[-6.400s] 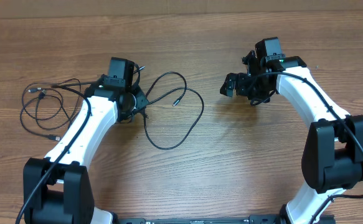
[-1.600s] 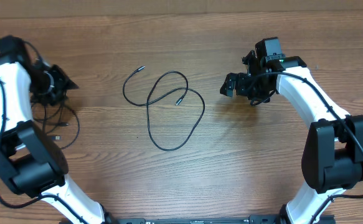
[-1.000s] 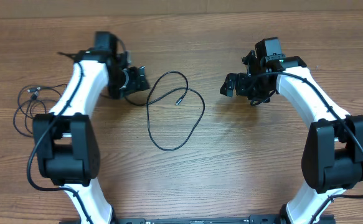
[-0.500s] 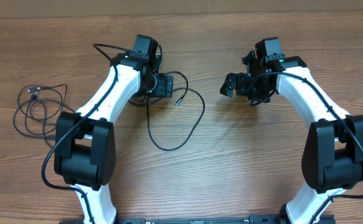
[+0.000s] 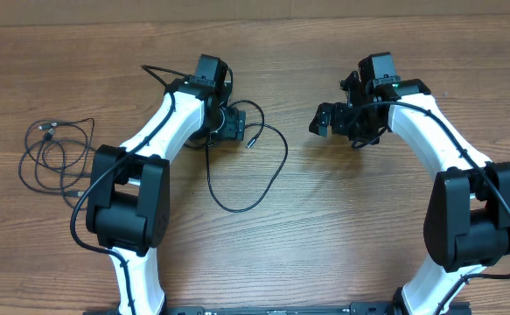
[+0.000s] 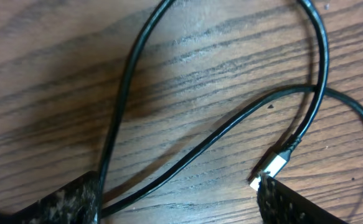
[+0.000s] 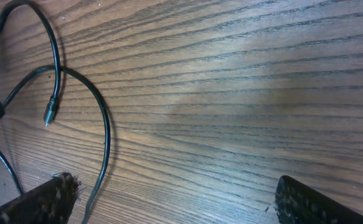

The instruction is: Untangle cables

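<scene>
left pincer [image 6: 176, 200] gapes wide over the looped cable [image 6: 128, 93], its plug tip [image 6: 274, 163] beside one finger; right pincer [image 5: 324, 120] wide above the worktop [image 5: 342, 227]; cable bundle [image 5: 49, 157] well apart.

Two white-and-black robot arms [image 5: 163, 131] [image 5: 429, 131]; two lots of thin black cables: one loose loop [image 5: 286, 156], one coiled bundle [image 5: 49, 157] near the surface's left edge.

Matt brown wood-grain table [image 5: 324, 219], finely streaked. On it, a thin black cable [image 6: 125, 81], smooth and faintly glossy, rubbery-looking; its plug tip [image 6: 274, 163] bright metal. My left fingers [image 6: 63, 202] look rough, speckled black.
</scene>
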Motion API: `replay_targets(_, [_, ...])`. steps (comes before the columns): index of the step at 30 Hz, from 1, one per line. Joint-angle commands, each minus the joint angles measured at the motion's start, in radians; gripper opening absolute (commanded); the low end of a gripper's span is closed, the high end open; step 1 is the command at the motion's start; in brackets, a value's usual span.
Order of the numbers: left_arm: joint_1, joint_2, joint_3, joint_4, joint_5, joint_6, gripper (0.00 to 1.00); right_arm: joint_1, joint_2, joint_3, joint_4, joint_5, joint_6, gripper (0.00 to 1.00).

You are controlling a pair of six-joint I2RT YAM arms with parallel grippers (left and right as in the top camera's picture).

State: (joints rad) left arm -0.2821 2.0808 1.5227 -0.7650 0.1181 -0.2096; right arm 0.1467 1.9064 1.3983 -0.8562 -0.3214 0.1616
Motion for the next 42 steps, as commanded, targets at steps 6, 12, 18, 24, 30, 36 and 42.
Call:
replay_targets(6, [-0.008, 0.059, -0.011, -0.027, 0.032, -0.008, 0.81, 0.003, -0.025, -0.004, 0.003, 0.007, 0.002, 1.00])
replay_targets(12, [-0.015, 0.059, -0.011, 0.011, 0.033, -0.008, 0.81, 0.003, -0.025, -0.004, 0.003, 0.007, 0.002, 1.00])
replay_targets(18, [-0.024, 0.059, -0.011, 0.011, 0.032, -0.007, 0.81, 0.003, -0.025, -0.004, 0.003, 0.007, 0.002, 1.00])
replay_targets(24, [-0.026, 0.059, -0.011, 0.008, 0.032, -0.007, 0.82, 0.003, -0.025, -0.004, 0.003, 0.007, 0.002, 1.00])
replay_targets(30, [-0.026, 0.059, -0.011, 0.015, 0.032, -0.007, 0.82, 0.003, -0.025, -0.004, 0.003, 0.007, 0.002, 1.00])
replay_targets(36, [-0.026, 0.059, -0.011, 0.016, 0.032, -0.007, 0.82, 0.003, -0.025, -0.004, 0.003, 0.007, 0.002, 1.00])
replay_targets(42, [-0.026, 0.059, -0.011, 0.040, 0.032, -0.007, 0.81, 0.003, -0.025, -0.004, 0.003, 0.007, 0.002, 1.00])
